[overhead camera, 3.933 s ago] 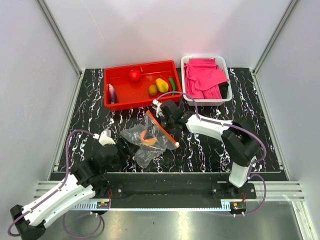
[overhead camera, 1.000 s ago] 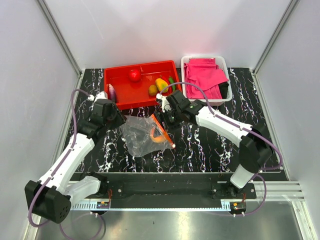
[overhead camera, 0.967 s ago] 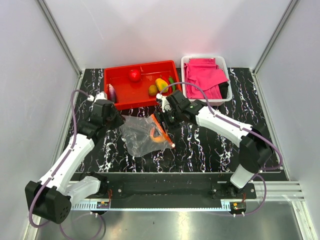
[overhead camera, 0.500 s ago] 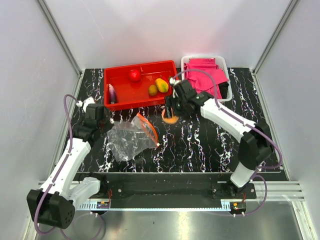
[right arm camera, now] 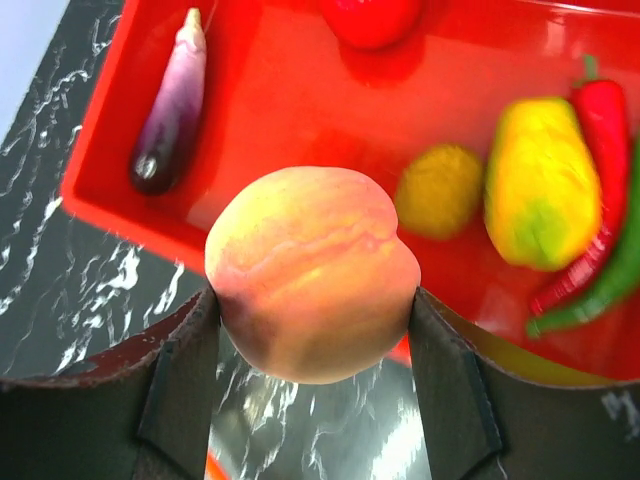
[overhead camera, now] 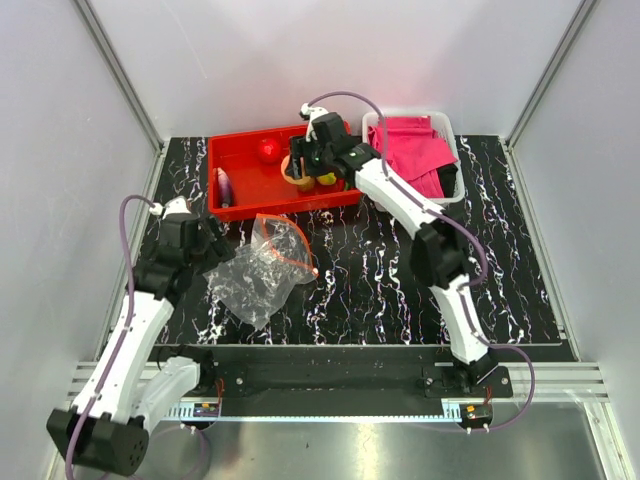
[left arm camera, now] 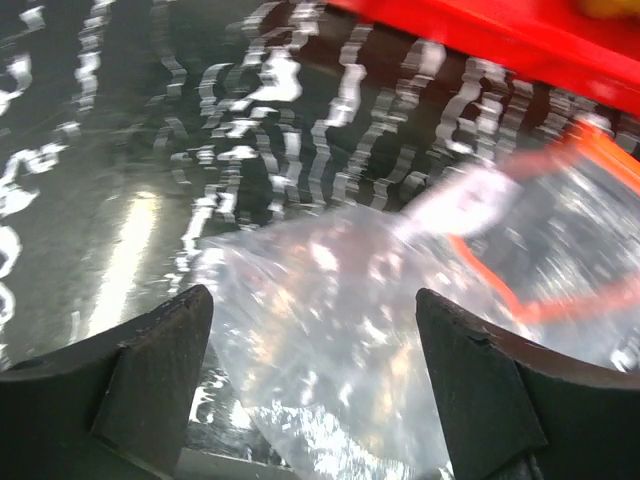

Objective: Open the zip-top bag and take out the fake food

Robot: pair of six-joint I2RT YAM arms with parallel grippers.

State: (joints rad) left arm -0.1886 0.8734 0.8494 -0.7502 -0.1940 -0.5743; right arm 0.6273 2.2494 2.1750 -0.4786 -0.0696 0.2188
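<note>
The clear zip-top bag (overhead camera: 255,278) lies crumpled on the black marbled table, its red-orange zip strip (overhead camera: 292,242) gaping. My left gripper (overhead camera: 210,248) is at the bag's left edge, open. In the left wrist view the bag (left arm camera: 340,330) spreads loosely between the wide-apart fingers (left arm camera: 150,370). My right gripper (right arm camera: 312,300) is shut on a peach-orange fake fruit (right arm camera: 310,270), held above the red tray (overhead camera: 285,205). In the tray lie a purple eggplant (right arm camera: 170,110), a red round fruit (right arm camera: 370,15), a brown kiwi (right arm camera: 440,190), a yellow mango (right arm camera: 540,185), and red and green chilies (right arm camera: 590,250).
A white basket (overhead camera: 440,203) with pink cloths stands right of the red tray, close to the right arm's forearm. Grey walls and metal rails enclose the table on three sides.
My right gripper has carried the orange fruit from beside the bag up over the red tray. My left gripper has opened, let go of the bag and drawn back left.
</note>
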